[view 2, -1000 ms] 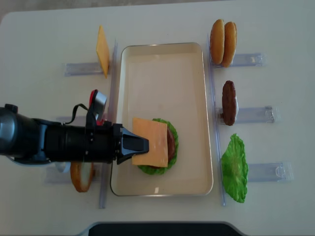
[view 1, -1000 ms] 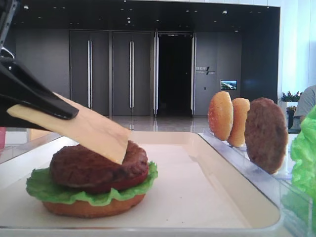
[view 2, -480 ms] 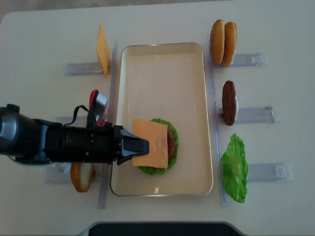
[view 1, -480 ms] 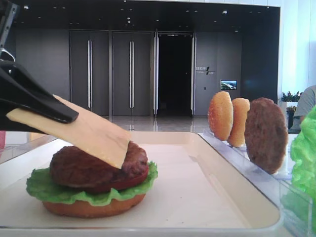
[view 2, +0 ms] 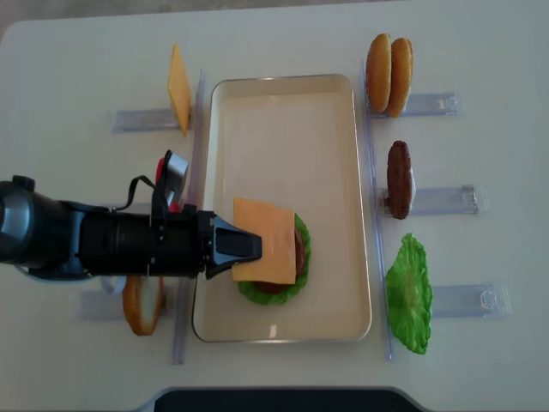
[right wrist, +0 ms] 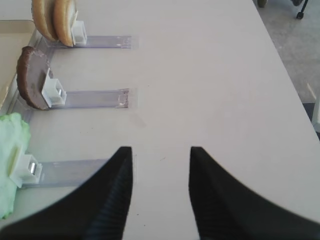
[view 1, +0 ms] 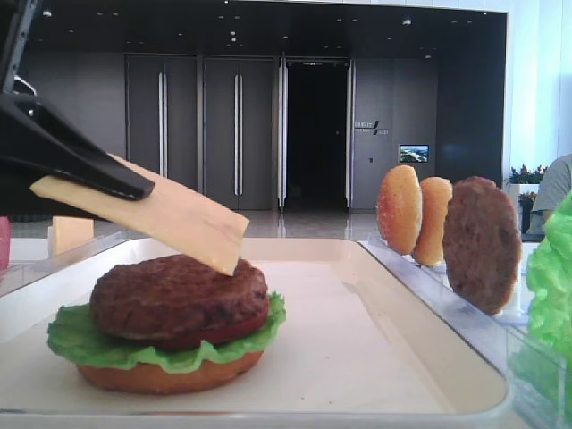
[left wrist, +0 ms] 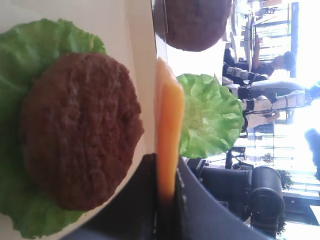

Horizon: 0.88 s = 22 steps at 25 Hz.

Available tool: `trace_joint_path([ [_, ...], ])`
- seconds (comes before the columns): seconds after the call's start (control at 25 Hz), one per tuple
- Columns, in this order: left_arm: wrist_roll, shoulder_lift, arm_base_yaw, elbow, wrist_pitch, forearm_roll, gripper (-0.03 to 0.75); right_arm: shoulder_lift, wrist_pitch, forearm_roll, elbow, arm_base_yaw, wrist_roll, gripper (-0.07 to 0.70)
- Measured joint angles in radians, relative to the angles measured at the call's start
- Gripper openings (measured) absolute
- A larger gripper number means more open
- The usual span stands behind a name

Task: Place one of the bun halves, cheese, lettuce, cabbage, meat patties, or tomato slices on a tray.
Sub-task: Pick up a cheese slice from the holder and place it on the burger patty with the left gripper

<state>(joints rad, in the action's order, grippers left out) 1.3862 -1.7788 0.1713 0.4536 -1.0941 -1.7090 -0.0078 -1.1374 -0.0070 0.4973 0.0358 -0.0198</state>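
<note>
While the cheese (view 1: 165, 219) hangs tilted just above the meat patty (view 1: 179, 299) at the lower left of the side view, its lowest corner looks barely clear of the patty; whether it touches cannot be told. The left end effector (view 2: 244, 245) is clamped shut on the slice's left edge, and in the left wrist view the cheese shows only edge-on as a thin orange strip between the dark jaws. The patty tops a stack of a thin red tomato slice (view 1: 234, 327), mostly hidden under it, frilly lettuce (view 1: 80, 344) and a bun half (view 1: 170, 375), all in the lower part of the tray (view 2: 334, 172). From overhead the cheese covers most of this stack. The right end effector (right wrist: 161, 192), at the bottom of its wrist view, stands with jaws apart over bare table (right wrist: 210, 80), gripping nothing. Right of the tray, clear racks (view 2: 437, 199) carry two more bun halves (view 2: 388, 75), a second patty (view 2: 399, 178) and a lettuce leaf (view 2: 408, 293). Left of the tray another cheese slice (view 2: 178, 88) stands on edge, and another bun (view 2: 141, 305) is partly hidden by the arm.
</note>
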Motion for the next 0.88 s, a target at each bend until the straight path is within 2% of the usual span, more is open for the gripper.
trace_joint_path([
  [0.88,0.003,0.0,0.0,0.002,-0.005,0.0,0.03,0.0,0.0,0.0,0.0,0.0,0.0,0.293],
])
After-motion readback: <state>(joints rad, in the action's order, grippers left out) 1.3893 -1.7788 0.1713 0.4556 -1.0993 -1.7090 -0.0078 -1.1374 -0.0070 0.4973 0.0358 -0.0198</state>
